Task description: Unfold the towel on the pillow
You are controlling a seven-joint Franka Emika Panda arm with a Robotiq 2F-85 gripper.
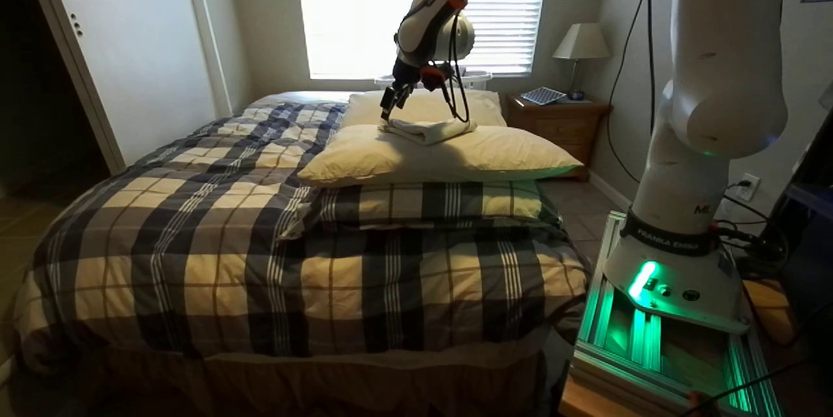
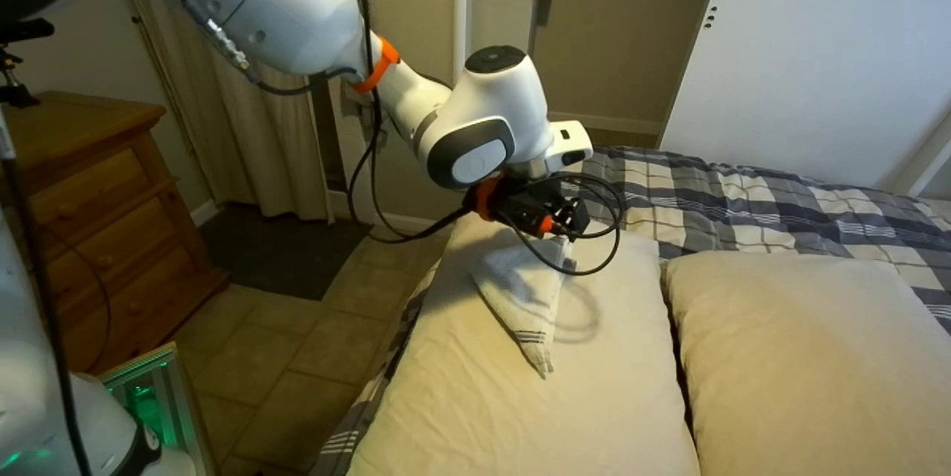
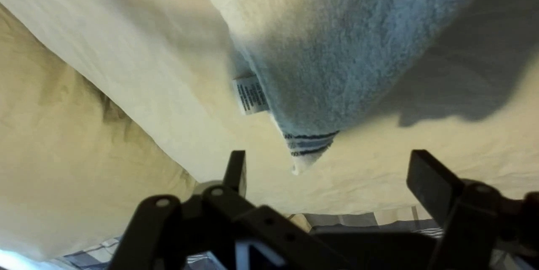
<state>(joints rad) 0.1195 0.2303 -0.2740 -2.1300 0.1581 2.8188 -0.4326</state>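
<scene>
The towel lies folded on the front pillow, a cream cloth with dark stripes near one pointed corner. It shows in both exterior views (image 1: 426,132) (image 2: 520,287) and in the wrist view (image 3: 332,68), with a printed label at its edge. The pillow (image 1: 520,155) is large, puffy and pale cream; it also shows in an exterior view (image 2: 594,402) and the wrist view (image 3: 362,185). My gripper (image 1: 390,108) is open and empty, above the pillow near one end of the towel. In the wrist view the striped corner appears between the spread fingertips (image 3: 328,167), apart from them.
A second cream pillow (image 2: 810,357) lies beside the first, toward the window; it shows in the wrist view too (image 3: 63,143). A plaid bedspread (image 1: 215,241) covers the bed. A nightstand (image 1: 553,121) with a lamp (image 1: 581,43) stands behind. Arm cables (image 2: 609,246) hang near the towel.
</scene>
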